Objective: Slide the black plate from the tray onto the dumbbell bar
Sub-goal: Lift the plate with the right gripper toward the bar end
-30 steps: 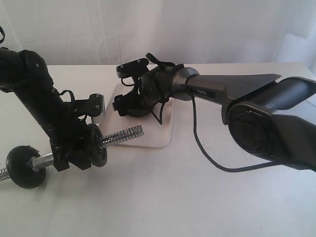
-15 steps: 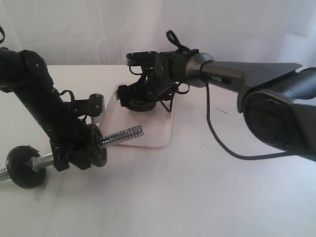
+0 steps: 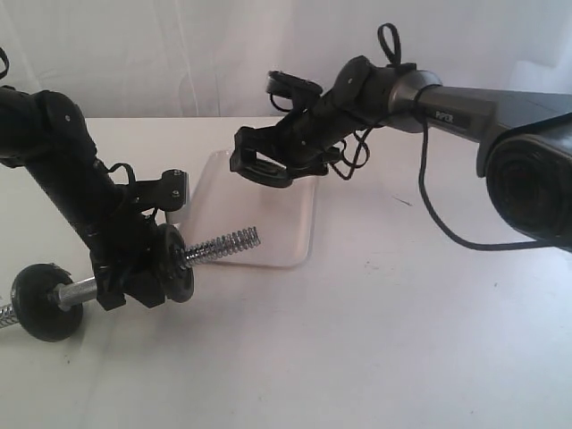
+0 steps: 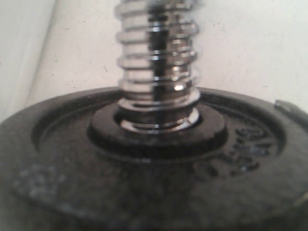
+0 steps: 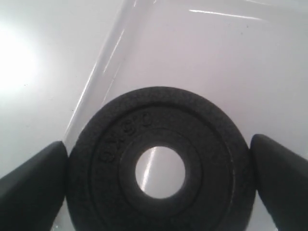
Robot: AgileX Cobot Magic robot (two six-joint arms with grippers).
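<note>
Black plate (image 5: 159, 168) raised, tilted, above far edge of tray (image 3: 268, 228), pinched rim-to-rim by right gripper (image 3: 265, 167), jaws spread plate-wide. Left gripper (image 3: 125, 281) clamps dumbbell bar (image 3: 223, 243) near table's left edge; threaded end by tray's near-left corner; second disc (image 4: 144, 183) threaded on.

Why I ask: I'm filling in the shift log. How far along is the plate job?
Done: the black plate is off the tray, clamped in the right gripper above it. In hand: the carry to the dumbbell bar, which the left gripper appears to hold with its threaded end raised and free. Left: line the hole up with that end and slide the plate on beside the disc already there.
</note>
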